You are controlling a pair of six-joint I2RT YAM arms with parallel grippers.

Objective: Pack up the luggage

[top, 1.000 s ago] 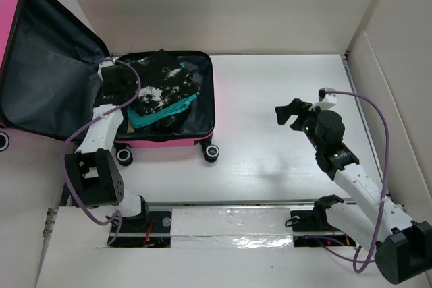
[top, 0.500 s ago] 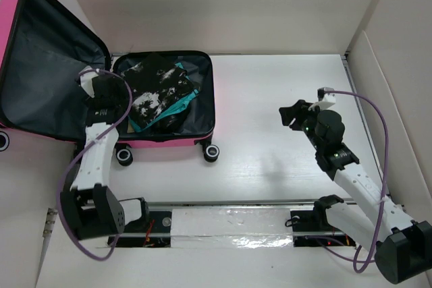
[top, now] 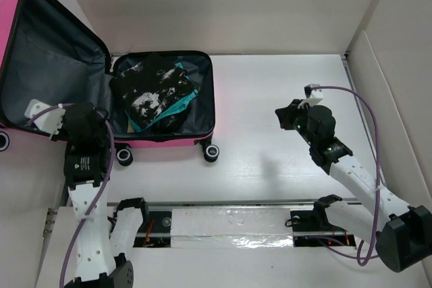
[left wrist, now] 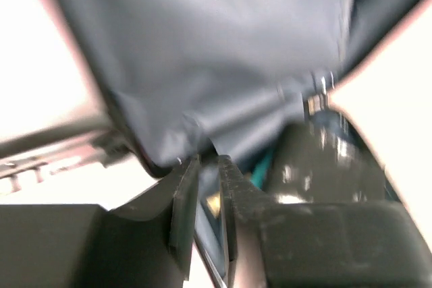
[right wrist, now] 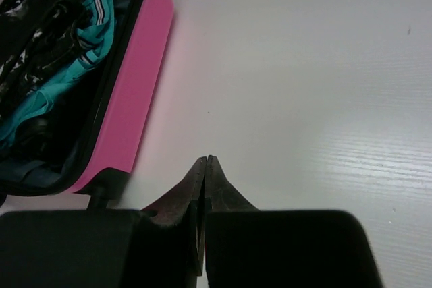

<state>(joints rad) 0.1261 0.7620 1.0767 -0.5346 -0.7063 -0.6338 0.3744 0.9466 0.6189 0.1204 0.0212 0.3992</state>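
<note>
The pink luggage [top: 169, 143] lies open at the table's back left. Its base holds a black-and-white patterned garment [top: 152, 89] over a teal one [top: 177, 107]. The grey-lined lid [top: 47, 65] stands tilted open to the left. My left gripper [top: 102, 117] is at the lid's lower near corner. In the left wrist view its jaws [left wrist: 208, 160] are nearly shut on nothing, with the grey lining [left wrist: 202, 52] above. My right gripper [top: 280, 116] hovers over bare table right of the luggage, shut and empty [right wrist: 204, 160]. The pink wall [right wrist: 131, 92] shows to its left.
Black caster wheels [top: 212, 154] [top: 124, 156] stick out from the luggage's near side. White boards wall the table at the back and on the right [top: 398, 99]. A rail with taped foil [top: 229, 217] runs along the near edge between the arm bases.
My left arm pulled back from beside the clothes to the lid's near corner. The right gripper went from open to shut and shifted slightly.
</note>
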